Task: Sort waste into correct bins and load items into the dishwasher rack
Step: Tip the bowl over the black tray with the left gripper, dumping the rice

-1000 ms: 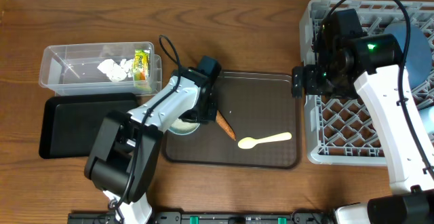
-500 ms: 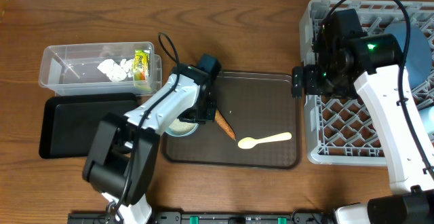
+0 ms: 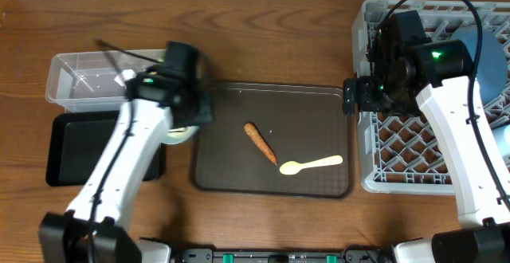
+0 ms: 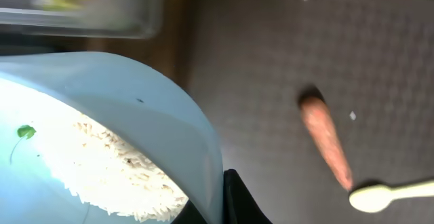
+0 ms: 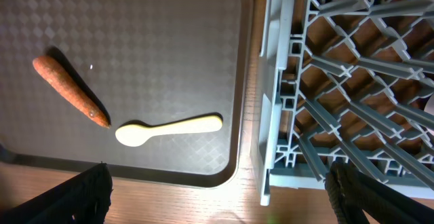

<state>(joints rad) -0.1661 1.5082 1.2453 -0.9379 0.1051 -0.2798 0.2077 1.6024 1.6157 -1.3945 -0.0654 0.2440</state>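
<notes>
Wooden tabletop (image 3: 263, 40) right across the shot, and the biggest thing on it is the grey dishwasher rack (image 3: 406, 147) filling the right side, with the dark blue plate (image 3: 492, 52) showing at its far right edge; next in size, the brown serving tray (image 3: 311, 115) lies at centre, its right rim just beside the rack's left wall; over on the left the glossy black tray (image 3: 68, 147) sits in front of the clear tub (image 3: 80, 84), the two just beside each other; the right arm reaches in over the rack and the right gripper (image 3: 349, 96) hovers above the seam between serving tray and rack, fingers spread wide and empty, one dark tip in each bottom corner of the wrist view; the left gripper (image 3: 190, 111) is at the serving tray's left edge, near the tub's right end, pinching the rim of the light blue cup (image 4: 156, 115), one dark finger pressed against its outer wall; the cup is lifted; on the serving tray the carrot (image 3: 260, 142) lies on a diagonal, left of centre, and the pale yellow spoon (image 3: 311, 165) lies just beside its lower tip, bowl end toward it; inside the cup, white rice (image 4: 115, 170) banks against the wall, a tiny green speck (image 4: 26, 132) beside it
</notes>
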